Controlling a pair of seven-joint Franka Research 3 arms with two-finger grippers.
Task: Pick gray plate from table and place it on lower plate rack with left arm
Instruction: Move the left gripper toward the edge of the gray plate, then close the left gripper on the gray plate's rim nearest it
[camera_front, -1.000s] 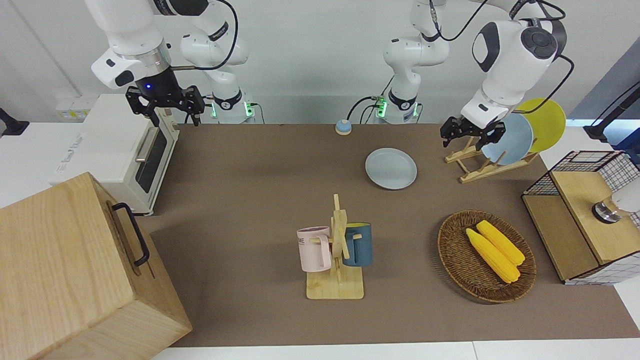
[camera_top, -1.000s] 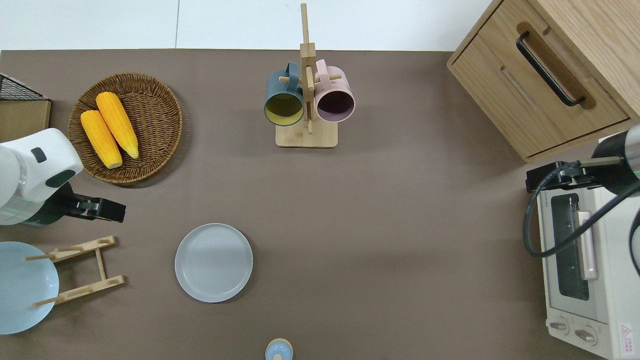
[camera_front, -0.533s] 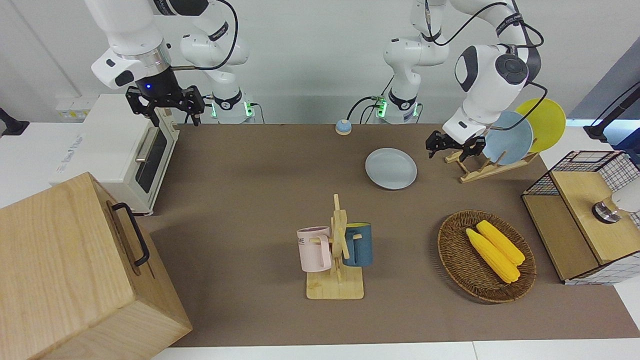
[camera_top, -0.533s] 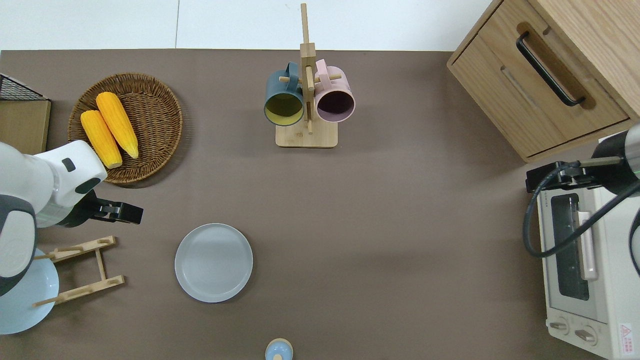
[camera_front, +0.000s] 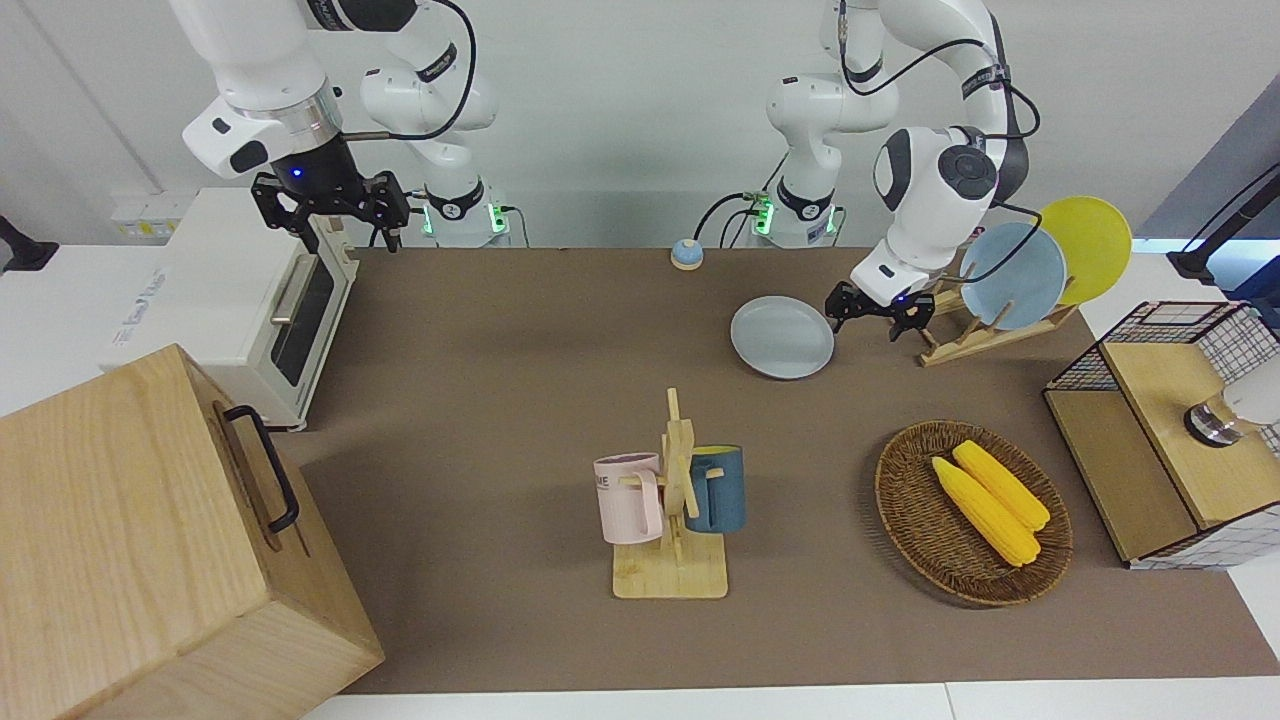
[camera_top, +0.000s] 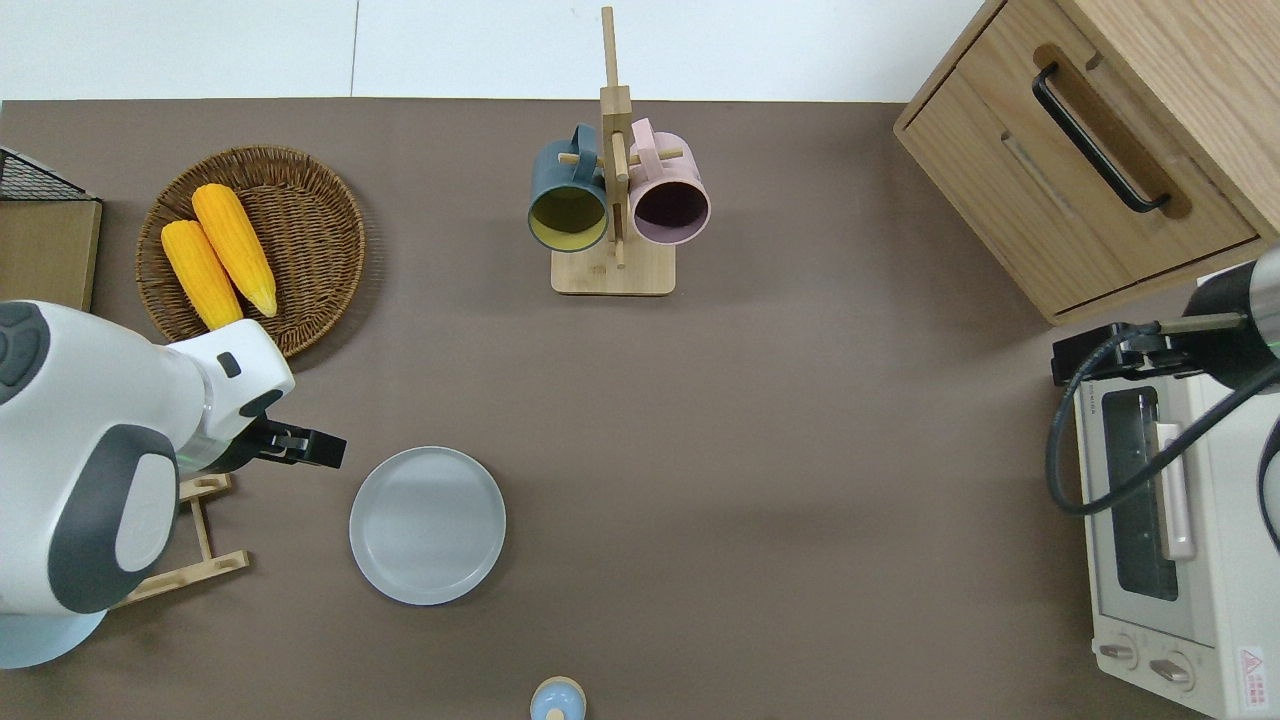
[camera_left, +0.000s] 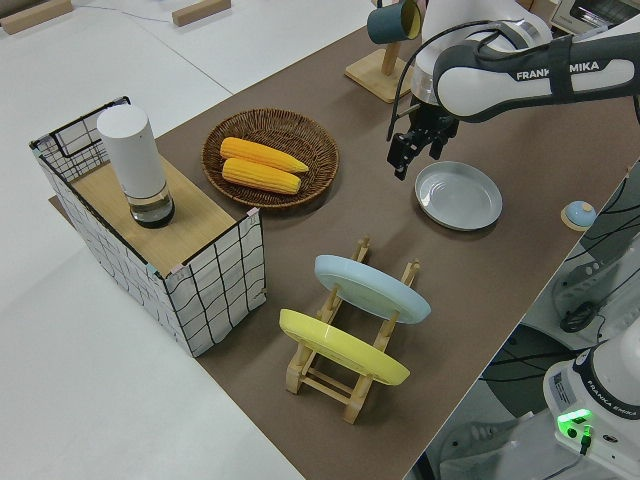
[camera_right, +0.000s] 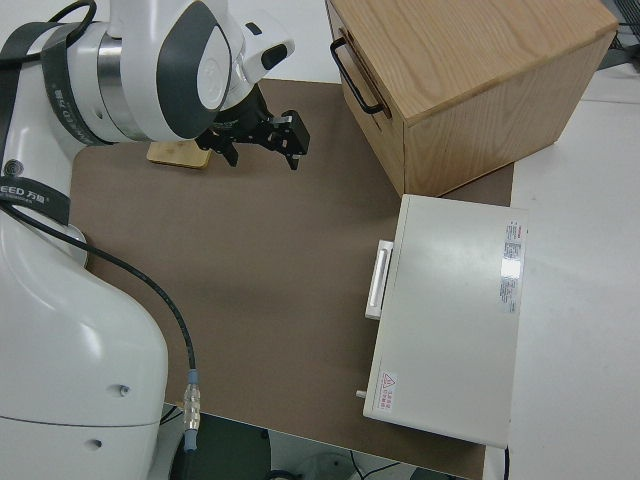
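Observation:
The gray plate (camera_front: 782, 337) (camera_top: 427, 525) (camera_left: 458, 195) lies flat on the brown table mat. My left gripper (camera_front: 878, 312) (camera_top: 318, 460) (camera_left: 412, 150) hangs open and empty over the bare mat, between the plate's rim and the lower plate rack (camera_front: 975, 335) (camera_top: 195, 535) (camera_left: 345, 370). That light-wood rack stands toward the left arm's end of the table. It holds a light blue plate (camera_front: 1012, 275) and a yellow plate (camera_front: 1090, 245) upright in its slots. My right gripper (camera_front: 330, 212) (camera_right: 265, 135) is parked and open.
A wicker basket (camera_top: 310, 215) with two corn cobs lies farther from the robots than the rack. A mug stand (camera_top: 612, 200) with two mugs is mid-table. There are also a wire shelf (camera_front: 1180, 420), a wooden drawer cabinet (camera_top: 1090, 150), a toaster oven (camera_top: 1170, 560) and a small blue bell (camera_top: 557, 700).
My left arm has swung from over the rack toward the gray plate and come lower, its gripper now close to the plate's rim. The right arm has not moved.

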